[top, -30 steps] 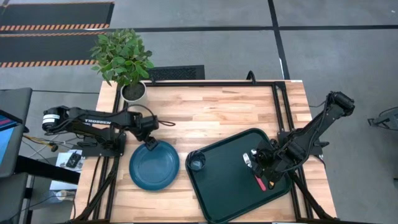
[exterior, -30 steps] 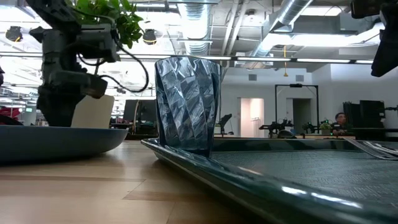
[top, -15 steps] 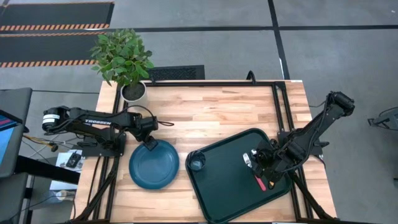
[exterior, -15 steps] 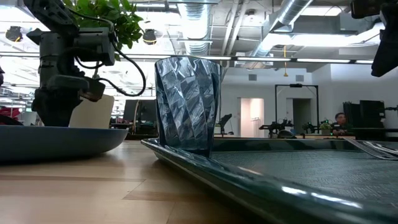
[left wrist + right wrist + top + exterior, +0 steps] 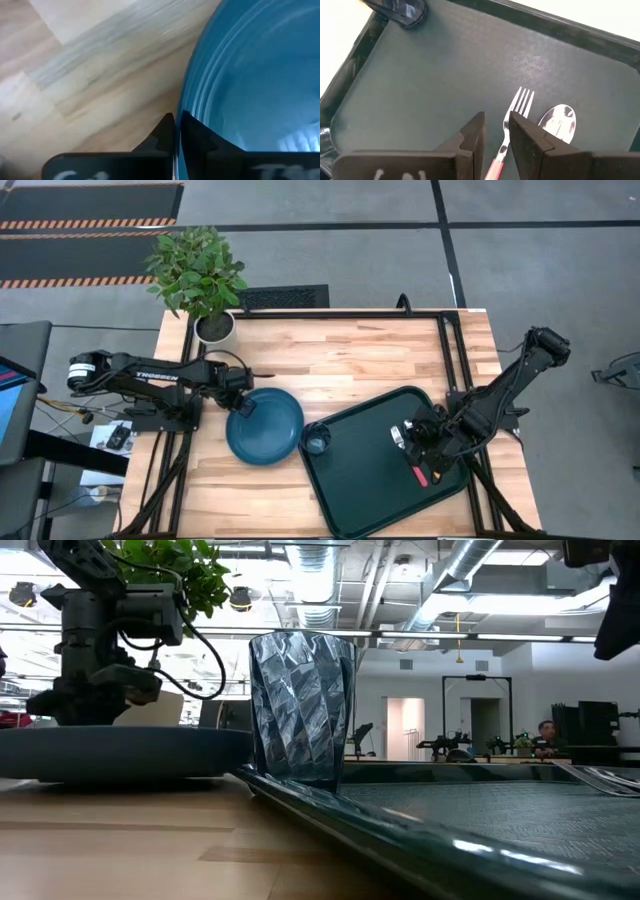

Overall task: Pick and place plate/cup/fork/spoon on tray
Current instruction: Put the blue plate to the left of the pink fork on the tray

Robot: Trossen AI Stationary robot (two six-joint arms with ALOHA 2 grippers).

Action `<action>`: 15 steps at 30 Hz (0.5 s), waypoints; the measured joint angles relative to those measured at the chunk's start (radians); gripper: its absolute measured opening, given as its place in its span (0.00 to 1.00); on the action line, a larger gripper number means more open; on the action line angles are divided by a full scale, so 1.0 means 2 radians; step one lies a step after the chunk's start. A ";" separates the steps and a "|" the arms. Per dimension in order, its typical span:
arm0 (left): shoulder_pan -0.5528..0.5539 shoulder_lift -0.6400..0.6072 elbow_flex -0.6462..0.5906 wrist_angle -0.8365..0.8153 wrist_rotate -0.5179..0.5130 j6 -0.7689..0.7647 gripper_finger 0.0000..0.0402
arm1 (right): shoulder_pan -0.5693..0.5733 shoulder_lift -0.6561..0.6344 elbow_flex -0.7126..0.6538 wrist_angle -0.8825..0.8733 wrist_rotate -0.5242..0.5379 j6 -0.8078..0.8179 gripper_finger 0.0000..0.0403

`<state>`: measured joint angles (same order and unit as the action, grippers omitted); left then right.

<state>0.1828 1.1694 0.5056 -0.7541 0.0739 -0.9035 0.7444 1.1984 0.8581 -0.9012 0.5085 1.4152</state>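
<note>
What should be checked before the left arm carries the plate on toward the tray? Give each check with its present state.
1. Left gripper pinching the plate at its rim: ok, the fingers are closed on the rim in the left wrist view.
2. Plate off the table: ok, a gap shows under it in the low view.
3. Free room on the tray for the plate: cannot tell; the cup stands at its far-left corner, the fork and spoon lie toward its right.
4. Plate clear of the cup: cannot tell, they look close.
5. Right gripper out of the way: not ok, it hovers over the fork on the tray.
</note>
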 joint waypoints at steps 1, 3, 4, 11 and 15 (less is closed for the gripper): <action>-0.002 0.000 0.002 -0.003 0.000 -0.009 0.01 | 0.000 0.000 0.000 0.000 0.005 0.000 0.28; -0.008 0.001 0.011 -0.022 -0.004 -0.026 0.01 | 0.000 0.000 0.000 0.000 0.011 -0.001 0.28; -0.011 0.001 0.017 -0.033 -0.008 -0.033 0.01 | 0.000 0.000 0.000 0.000 0.014 -0.001 0.28; -0.031 0.001 0.070 -0.098 -0.028 -0.059 0.00 | 0.000 0.000 0.000 0.000 0.023 -0.005 0.28; -0.036 0.001 0.100 -0.166 -0.053 -0.078 0.00 | 0.000 0.000 0.000 0.003 0.030 -0.018 0.28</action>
<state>0.1112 1.1709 0.7051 -1.0868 -0.0330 -1.0586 0.7444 1.1984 0.8581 -0.8947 0.5693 1.3797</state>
